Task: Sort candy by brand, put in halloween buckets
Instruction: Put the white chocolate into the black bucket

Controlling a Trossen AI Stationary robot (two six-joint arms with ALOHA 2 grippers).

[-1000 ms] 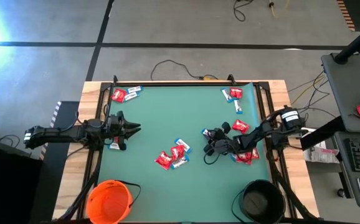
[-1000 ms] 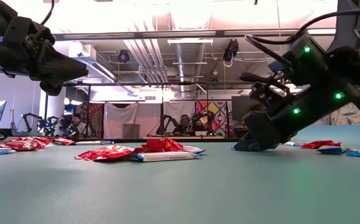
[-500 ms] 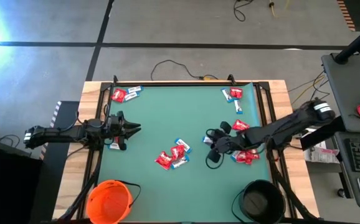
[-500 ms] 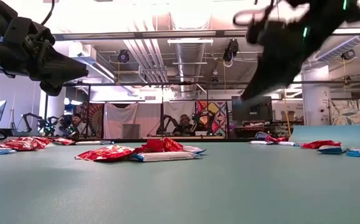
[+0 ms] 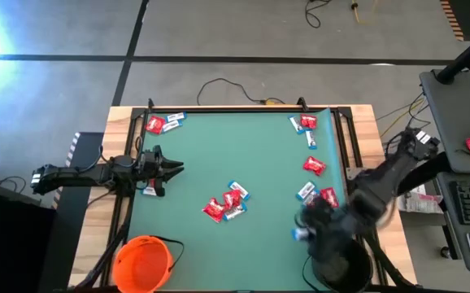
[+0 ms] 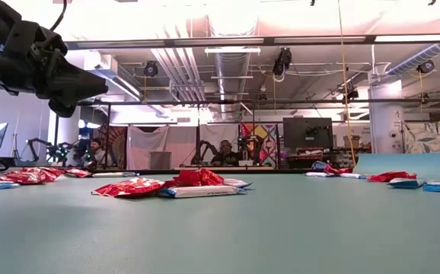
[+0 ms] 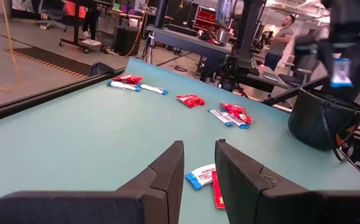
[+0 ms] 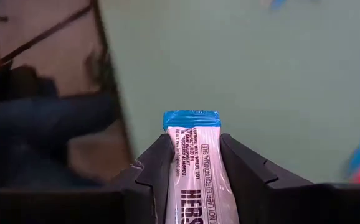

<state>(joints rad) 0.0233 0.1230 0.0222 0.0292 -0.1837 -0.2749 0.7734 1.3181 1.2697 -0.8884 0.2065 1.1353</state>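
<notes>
A blue-and-white candy bar (image 8: 192, 163) is clamped between the closed fingers of the right gripper (image 8: 192, 155) at the bottom centre of the right wrist view, its blue crimped end standing clear of the fingertips. In the high view the same gripper (image 5: 310, 226) is seen at the lower right of the frame, just above the black bucket (image 5: 338, 262), with the bar showing as a small blue-white fleck (image 5: 299, 234) at its tip. The orange bucket (image 5: 142, 262) is set at the lower left corner of the green mat (image 5: 251, 155).

A mixed cluster of red and blue-white candy (image 5: 225, 203) is spread near the middle of the mat, and a few more pieces (image 5: 316, 195) lie just above the right gripper. The left gripper (image 5: 168, 169) is held over the mat's left edge, its fingers (image 7: 167, 171) parted by only a narrow gap and holding nothing.

Further candy is gathered at the upper left corner (image 5: 162, 122) and upper right corner (image 5: 304, 124) of the mat.
</notes>
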